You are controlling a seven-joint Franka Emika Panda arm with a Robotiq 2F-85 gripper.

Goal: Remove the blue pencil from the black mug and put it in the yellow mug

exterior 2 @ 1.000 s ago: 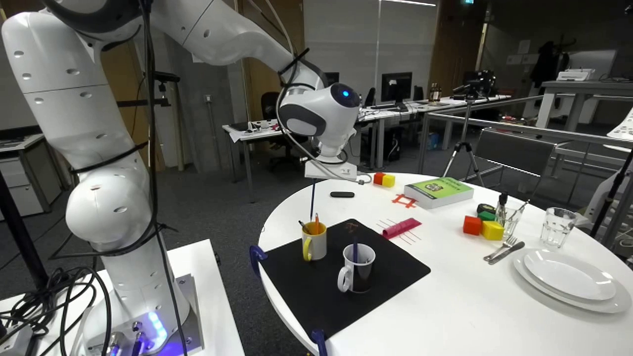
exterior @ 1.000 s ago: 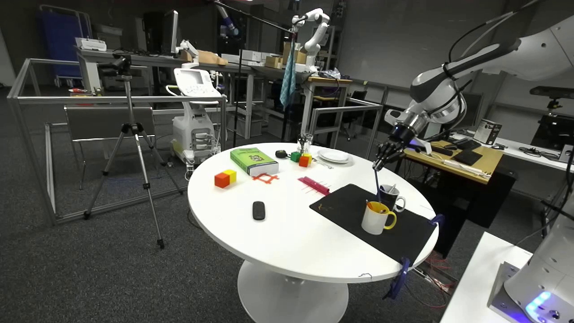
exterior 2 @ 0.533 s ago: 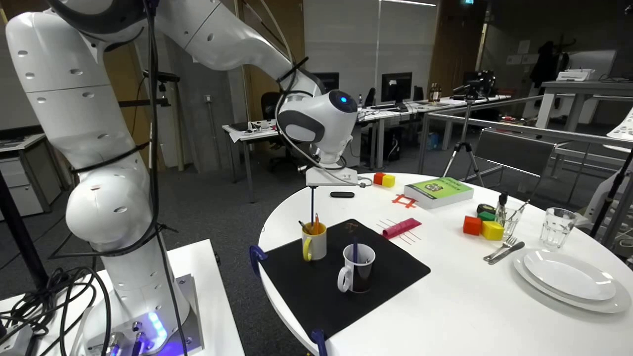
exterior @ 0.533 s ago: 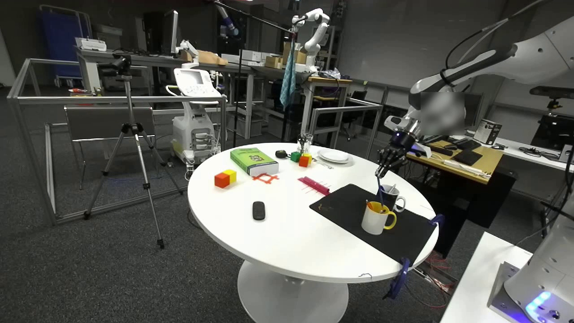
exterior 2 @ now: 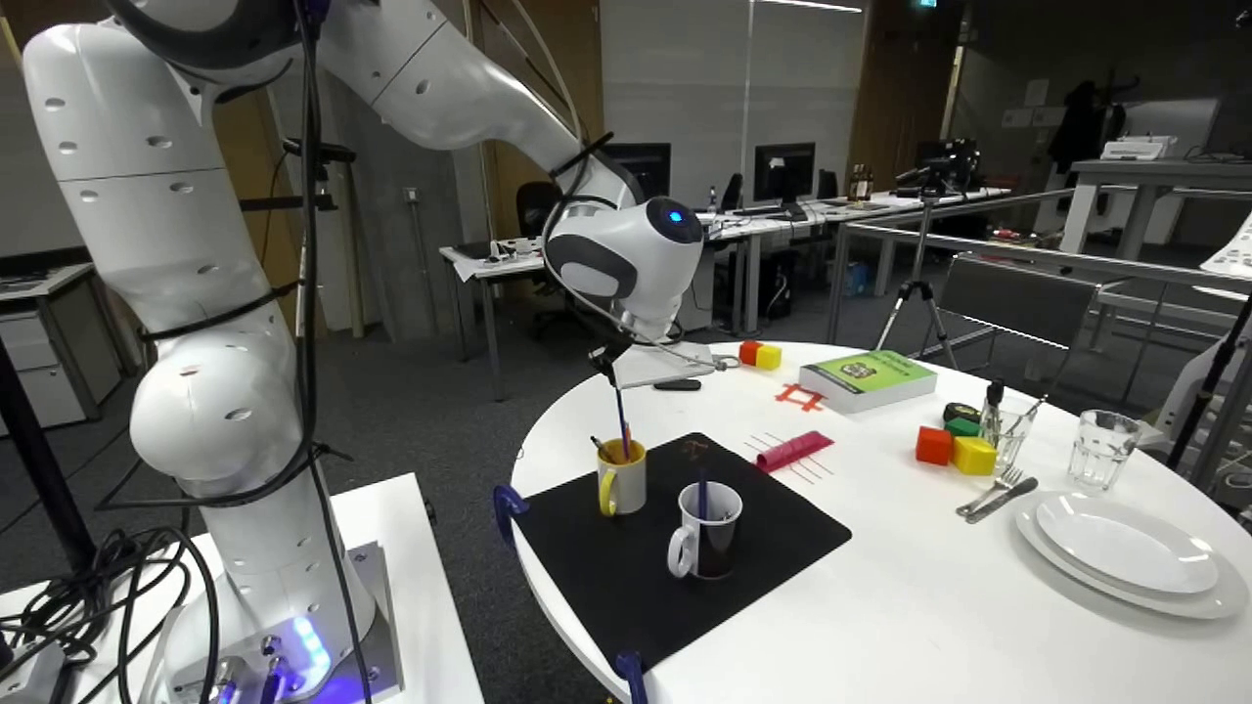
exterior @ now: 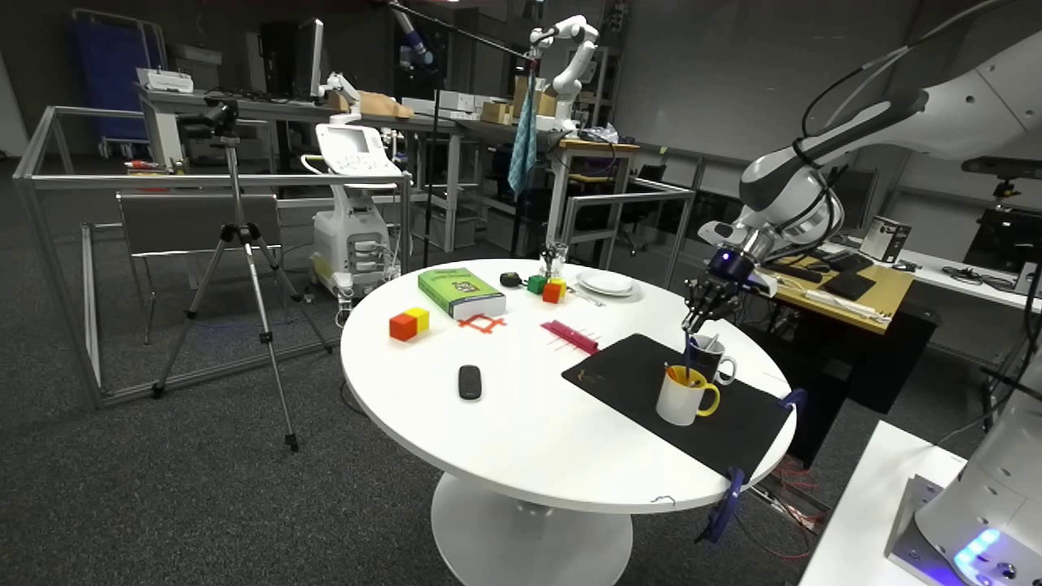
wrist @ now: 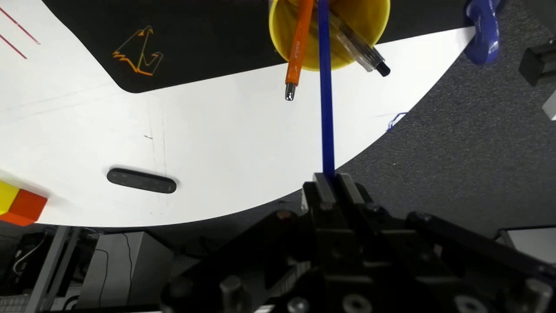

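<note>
The yellow mug (exterior: 677, 404) has a white outside, a yellow inside and a yellow handle; it also shows in an exterior view (exterior 2: 631, 489) and the wrist view (wrist: 371, 19). It holds an orange pen (wrist: 299, 48) and a clear pen (wrist: 358, 48). My gripper (wrist: 333, 179) is shut on the upper end of the blue pencil (wrist: 326, 104), above this mug. The pencil's lower end is inside the mug's mouth, and the pencil (exterior 2: 622, 411) tilts slightly. The black mug (exterior 2: 718, 548), white-handled, stands beside it with another dark blue stick (exterior 2: 702, 497) inside.
Both mugs stand on a black mat (exterior 2: 782, 528) held by blue clamps (exterior 2: 507, 513) at the table edge. A black remote (exterior: 470, 382), red and yellow blocks (exterior: 409, 324), a green book (exterior: 462, 291), a pink roll (exterior: 574, 336) and plates (exterior 2: 1125, 552) lie farther off.
My gripper has moved down, lowering the blue pencil into the yellow mug's mouth. The wrist has tilted, and the pencil now leans slightly. Both mugs have stayed in place.
</note>
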